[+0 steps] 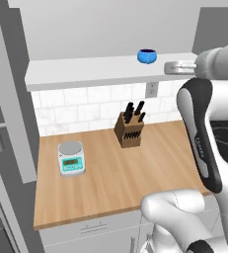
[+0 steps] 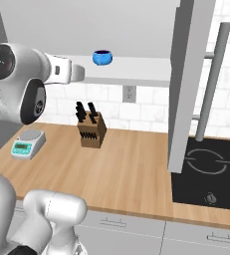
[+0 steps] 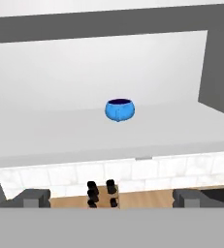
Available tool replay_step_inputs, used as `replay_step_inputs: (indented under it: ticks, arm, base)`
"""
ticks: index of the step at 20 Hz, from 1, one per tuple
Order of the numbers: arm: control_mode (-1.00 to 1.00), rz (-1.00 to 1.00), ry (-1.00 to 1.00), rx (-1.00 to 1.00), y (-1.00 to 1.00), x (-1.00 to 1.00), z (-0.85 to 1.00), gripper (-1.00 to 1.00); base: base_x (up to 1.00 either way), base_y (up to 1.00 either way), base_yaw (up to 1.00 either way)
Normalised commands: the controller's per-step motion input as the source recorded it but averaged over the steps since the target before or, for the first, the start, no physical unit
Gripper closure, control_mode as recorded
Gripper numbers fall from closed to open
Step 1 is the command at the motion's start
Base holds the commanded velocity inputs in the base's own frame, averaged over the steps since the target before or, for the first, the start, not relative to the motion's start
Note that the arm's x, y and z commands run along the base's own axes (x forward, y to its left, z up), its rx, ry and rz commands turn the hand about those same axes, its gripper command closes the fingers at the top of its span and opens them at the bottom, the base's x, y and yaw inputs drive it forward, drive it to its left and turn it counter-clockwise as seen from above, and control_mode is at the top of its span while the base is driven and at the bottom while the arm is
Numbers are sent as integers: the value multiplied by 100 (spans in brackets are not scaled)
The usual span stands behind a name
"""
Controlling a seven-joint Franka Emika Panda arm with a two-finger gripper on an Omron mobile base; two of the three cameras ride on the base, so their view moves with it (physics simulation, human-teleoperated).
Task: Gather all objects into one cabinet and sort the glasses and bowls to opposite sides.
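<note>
A small round blue bowl [image 1: 147, 56] [image 2: 102, 58] [image 3: 119, 109] with a dark inside stands alone on the white shelf [image 1: 81, 72] [image 3: 50, 131] of the open wall cabinet. My gripper [image 3: 111, 197] is held up at shelf height, in front of the shelf edge and short of the bowl. Its two dark fingertips [image 3: 34, 197] stand wide apart and nothing is between them, so it is open. The hand [image 1: 174, 66] [image 2: 70, 72] points toward the cabinet. The glasses are out of view.
The cabinet's grey doors [image 1: 4, 99] [image 2: 188, 84] stand open on both sides, with a long bar handle [image 2: 213, 79]. On the wooden counter [image 1: 135, 178] below are a knife block [image 1: 130, 129] [image 2: 90, 129] and a kitchen scale [image 1: 71, 158] [image 2: 28, 143]. A black cooktop [image 2: 208, 174] lies to the right.
</note>
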Motion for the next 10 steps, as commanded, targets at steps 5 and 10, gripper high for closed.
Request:
replay_step_inputs:
  ticks: [5, 10]
  arm:
    - [-100, 0, 0, 0, 0, 54, -3, -100]
    - [-100, 0, 0, 0, 0, 50, 0, -100]
  base:
    - [0, 0, 0]
    - [0, 0, 0]
